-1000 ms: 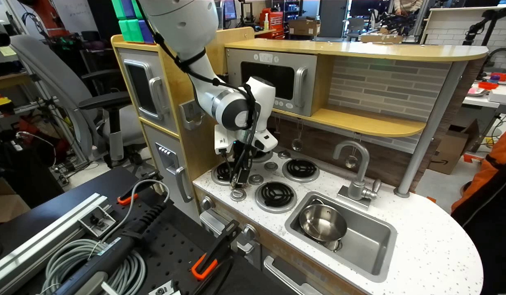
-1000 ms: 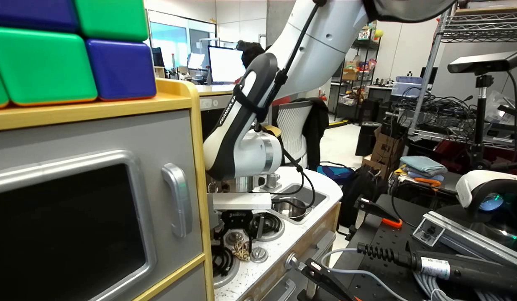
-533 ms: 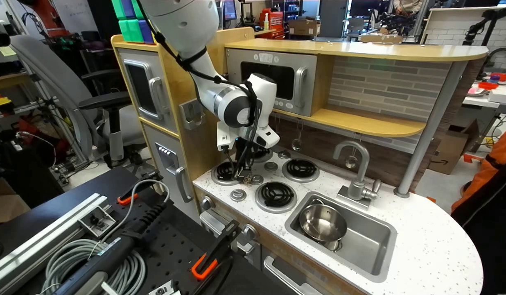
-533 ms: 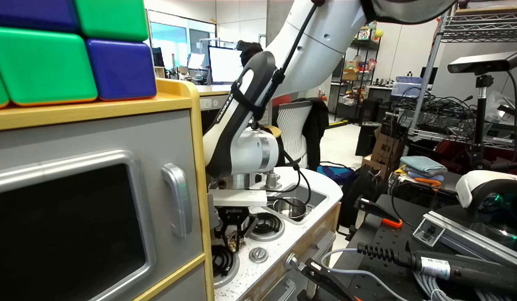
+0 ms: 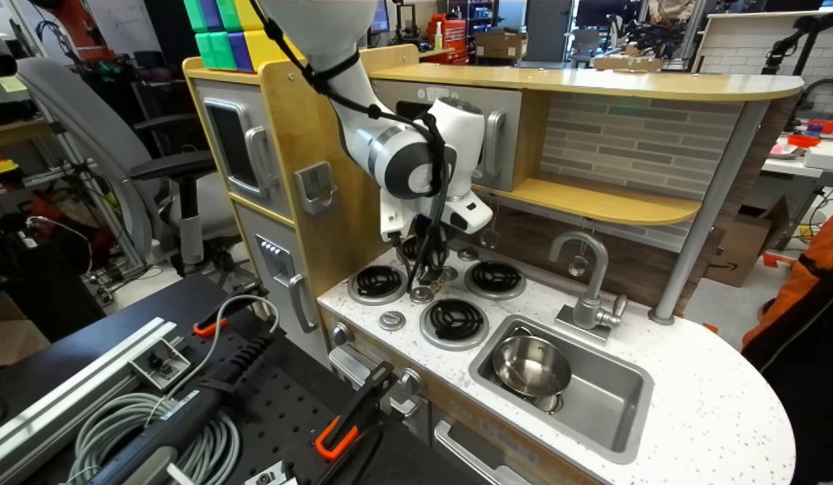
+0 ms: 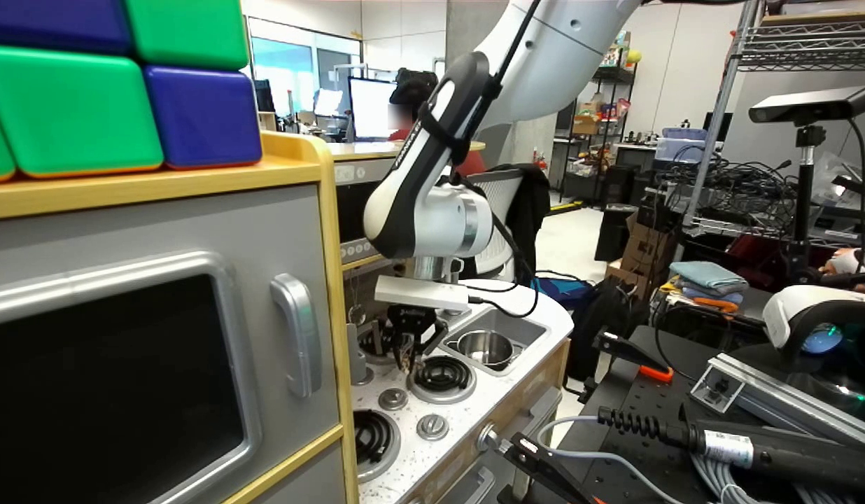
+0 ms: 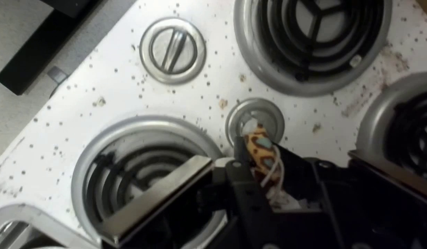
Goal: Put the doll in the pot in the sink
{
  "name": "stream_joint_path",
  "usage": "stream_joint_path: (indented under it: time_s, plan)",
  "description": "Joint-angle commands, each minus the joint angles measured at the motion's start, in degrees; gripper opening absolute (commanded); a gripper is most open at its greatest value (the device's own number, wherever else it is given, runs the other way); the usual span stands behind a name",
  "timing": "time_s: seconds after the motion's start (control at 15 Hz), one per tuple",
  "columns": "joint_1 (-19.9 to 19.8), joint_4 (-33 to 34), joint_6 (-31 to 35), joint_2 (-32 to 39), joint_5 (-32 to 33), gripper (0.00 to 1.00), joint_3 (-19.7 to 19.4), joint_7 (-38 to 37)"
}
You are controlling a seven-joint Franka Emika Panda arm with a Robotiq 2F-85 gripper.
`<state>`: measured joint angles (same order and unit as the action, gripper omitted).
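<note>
The small tan doll point(image 7: 264, 155), spotted brown and blue-grey, hangs above the speckled white surface point(image 5: 720, 404), higher and nearer the rectangular silver-grey sink point(image 5: 606, 412) than half a second ago; the carry seems under way. The black gripper point(image 7: 257, 142) pinches it, jaws parted only by the doll's thickness. The round shiny steel pot point(image 5: 532, 367) sits unmoved in the sink. A round black coil burner point(image 5: 453, 320) lies between; the pot's rim likely needs clearing, with the curved grey faucet point(image 5: 598, 273) behind.

The claw point(image 7: 257, 143) has carried the doll point(image 7: 261, 154) nearer the sink point(image 5: 602, 407) and, it seems, higher.
</note>
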<state>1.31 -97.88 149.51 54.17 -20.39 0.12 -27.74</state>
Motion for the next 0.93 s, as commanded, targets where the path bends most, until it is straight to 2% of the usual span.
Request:
stream_joint_path:
  time_s: [0.0, 0.33, 0.53, 0.87]
  plan:
    - [-3.64, -6.15, 7.66, -5.80, -3.29, 0.04, 0.47, 2.69]
    - [-7.51, 2.48, 5.56, -0.73, -4.89, 0.04, -2.82, -2.37]
    - [-9.28, 10.83, -1.02, 4.77, -5.05, 0.04, -5.77, -8.22]
    - [-9.22, 18.44, -10.59, 11.27, -2.52, 0.04, -8.46, -16.61]
